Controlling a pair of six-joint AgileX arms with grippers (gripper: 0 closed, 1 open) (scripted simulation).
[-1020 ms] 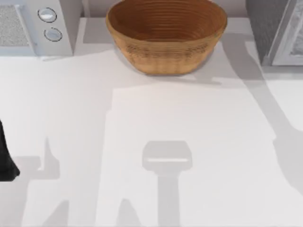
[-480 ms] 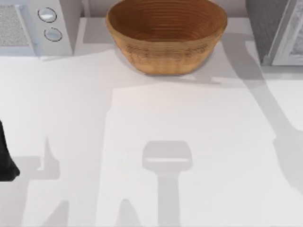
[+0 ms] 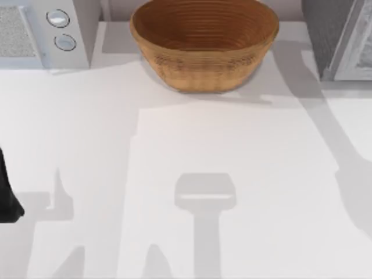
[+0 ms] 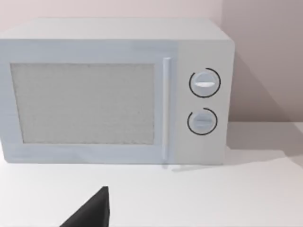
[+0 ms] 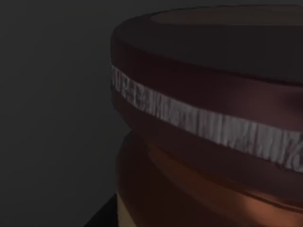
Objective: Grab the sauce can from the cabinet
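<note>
The white desk [image 3: 87, 116] carries everything, and the wicker bowl [image 3: 203, 52] at its far edge serves as the marker for the rest. The microwave [image 3: 35, 29] stands to the left of the bowl, door and 2 dials facing the left wrist camera. The grey cabinet [image 3: 337, 40] stands to the right of the bowl, cut by the edge of the top view. The left arm [image 3: 7, 195] sits parked well to the left of the bowl and nearer the front of the desk. A dark wedge of the left end effector [image 4: 92, 212] pokes into the left wrist view, and whether it is wide or narrow cannot be told.

The sauce can [image 5: 203, 118] looms very close in the right wrist view, which is dim: a dark maroon rim, a pale ribbed band under it, and a warmer brown body below. The gloom around it suggests it stands inside the cabinet, to the right of the bowl.

As a judgement, the reach into the cabinet looks done, with the right arm brought right up to the can. Whether the right end effector is wide, narrow or closed on the can cannot be told. Securing the can and drawing it out of the cabinet are left.

Against the top views from 1 s and 0.5 s ago, nothing on the desk has shifted: bowl, microwave, left arm and shadows lie alike.
</note>
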